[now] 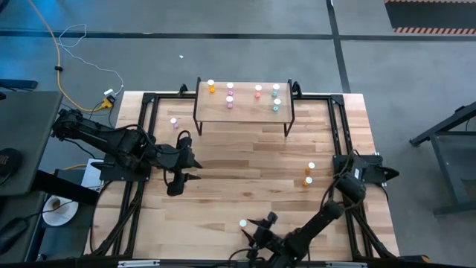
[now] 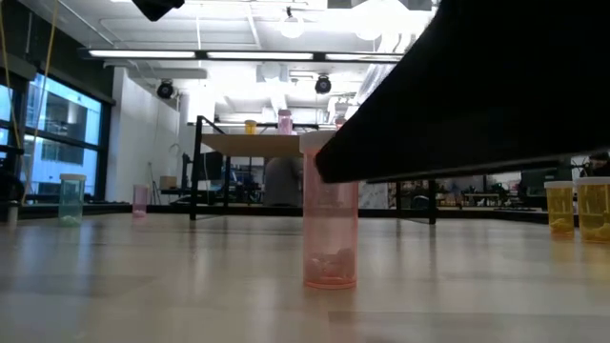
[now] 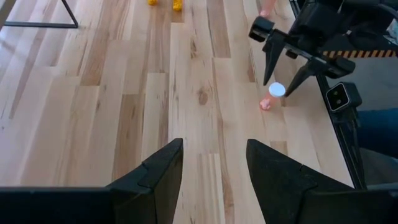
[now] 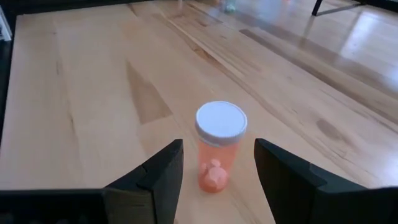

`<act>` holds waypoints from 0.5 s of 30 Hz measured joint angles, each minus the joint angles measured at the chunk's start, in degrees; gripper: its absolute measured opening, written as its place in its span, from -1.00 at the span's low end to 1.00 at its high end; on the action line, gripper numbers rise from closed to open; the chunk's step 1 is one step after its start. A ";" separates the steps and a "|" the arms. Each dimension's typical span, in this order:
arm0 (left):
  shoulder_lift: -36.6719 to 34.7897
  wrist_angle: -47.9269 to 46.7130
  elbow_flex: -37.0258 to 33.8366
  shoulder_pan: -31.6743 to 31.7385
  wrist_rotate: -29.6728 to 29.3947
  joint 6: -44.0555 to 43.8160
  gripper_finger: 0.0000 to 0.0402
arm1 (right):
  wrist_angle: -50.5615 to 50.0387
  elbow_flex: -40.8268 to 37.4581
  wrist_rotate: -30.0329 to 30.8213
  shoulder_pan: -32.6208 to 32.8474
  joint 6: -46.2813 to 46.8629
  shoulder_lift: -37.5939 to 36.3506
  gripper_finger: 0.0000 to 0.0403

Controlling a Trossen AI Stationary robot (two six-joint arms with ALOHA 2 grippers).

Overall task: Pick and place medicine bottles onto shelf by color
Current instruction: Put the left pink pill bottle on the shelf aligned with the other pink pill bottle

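A salmon-pink medicine bottle [image 4: 220,146] with a white cap stands upright on the tabletop near the front edge [image 1: 243,222]. My right gripper [image 4: 217,168] is open; its fingers stand on either side of the bottle without touching it. The low view shows the bottle [image 2: 330,238] partly behind that dark arm. My left gripper [image 3: 214,155] hangs open and empty over the table's left middle [image 1: 186,177]. The shelf [image 1: 244,110] stands at the far edge with several orange, pink and teal bottles on it.
Two orange bottles [image 1: 309,175] stand on the table's right side. A pink bottle [image 1: 174,121] stands left of the shelf, and the low view also shows a teal bottle [image 2: 71,198] there. Bare wood lies between the shelf and the arms.
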 joint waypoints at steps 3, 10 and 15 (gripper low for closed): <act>0.00 0.00 0.00 0.00 0.00 0.00 -0.16 | 0.47 0.00 -0.33 -0.67 -0.04 0.13 -0.06; 0.00 0.00 0.00 0.00 0.00 0.02 -0.16 | 1.78 0.00 -1.56 -1.85 -1.38 0.13 -0.06; 0.00 0.00 0.00 0.00 0.00 0.02 -0.16 | 1.76 0.00 -1.68 -2.01 -1.40 0.13 -0.20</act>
